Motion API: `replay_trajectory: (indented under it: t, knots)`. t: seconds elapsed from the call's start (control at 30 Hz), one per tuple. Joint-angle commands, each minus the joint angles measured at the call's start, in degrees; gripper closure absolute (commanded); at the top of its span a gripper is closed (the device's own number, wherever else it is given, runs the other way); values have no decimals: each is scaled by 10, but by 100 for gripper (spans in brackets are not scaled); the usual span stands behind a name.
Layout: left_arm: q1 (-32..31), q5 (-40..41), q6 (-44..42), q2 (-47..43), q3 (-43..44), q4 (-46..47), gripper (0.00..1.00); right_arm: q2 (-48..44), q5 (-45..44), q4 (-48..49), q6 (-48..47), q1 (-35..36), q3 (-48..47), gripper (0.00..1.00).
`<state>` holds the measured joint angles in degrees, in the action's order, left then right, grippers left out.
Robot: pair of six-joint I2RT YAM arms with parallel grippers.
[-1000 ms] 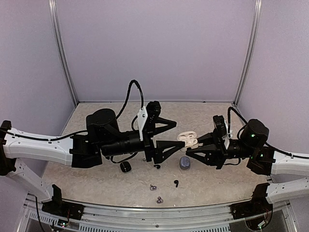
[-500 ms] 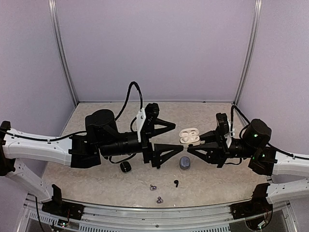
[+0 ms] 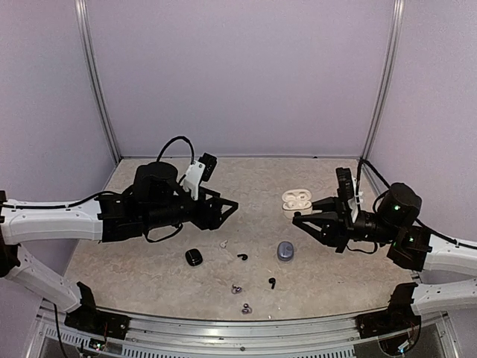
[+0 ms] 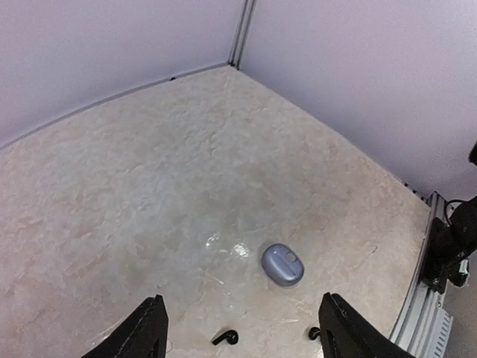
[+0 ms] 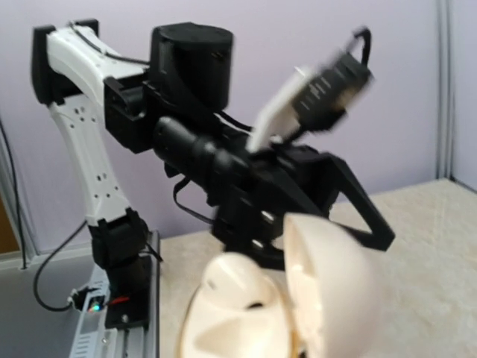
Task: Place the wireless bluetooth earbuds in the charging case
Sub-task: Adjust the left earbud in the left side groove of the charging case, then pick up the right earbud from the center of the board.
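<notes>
My right gripper [image 3: 299,212] is shut on an open white charging case [image 3: 297,200] and holds it above the table. In the right wrist view the case [image 5: 246,313] fills the bottom with its lid [image 5: 332,291] raised; my fingers are hidden behind it. My left gripper [image 3: 226,208] is open and empty above the table's middle left. Two black comma-shaped earbuds [image 3: 242,256] [image 3: 273,282] lie on the table, one of them far below my left gripper, seen between its fingers [image 4: 226,337] in the left wrist view. Two silvery earbuds [image 3: 236,289] [image 3: 246,308] lie near the front edge.
A closed blue-grey case [image 3: 285,251] lies below the right gripper and shows in the left wrist view [image 4: 282,265]. A small black case [image 3: 194,257] lies at front left. A tiny pale bit [image 3: 223,243] lies near it. Purple walls enclose the table.
My left arm has drawn back to the left, away from the right gripper. My right gripper has shifted slightly right and up with the white case.
</notes>
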<state>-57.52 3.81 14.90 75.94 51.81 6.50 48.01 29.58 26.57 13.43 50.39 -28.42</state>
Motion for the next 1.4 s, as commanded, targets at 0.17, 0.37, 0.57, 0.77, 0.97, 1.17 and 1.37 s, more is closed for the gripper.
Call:
replay_trajectory:
  t: [0.17, 0.37, 0.57, 0.77, 0.97, 1.17, 1.37]
  knots:
    - [13, 28, 57, 76, -43, -38, 39, 11, -33, -41, -4, -10, 5, 99]
    - [1, 70, 60, 106, -104, 92, 40, 14, -30, -35, -4, -13, 10, 99]
    - [0, 105, 65, 167, -119, 168, 41, 18, -25, -32, -5, -16, 12, 99]
    - [-35, 105, 71, 208, -122, 186, 42, 12, -26, -36, -7, -19, 14, 99]
    - [-55, 102, 106, 174, -192, 194, 43, 7, -26, -41, -6, -19, 16, 99]
    - [-47, 94, 126, 156, -244, 247, 44, 12, -24, -35, -2, -18, 16, 99]
    - [-30, 98, 139, 181, -277, 275, 45, 6, -26, -49, -6, -20, 8, 99]
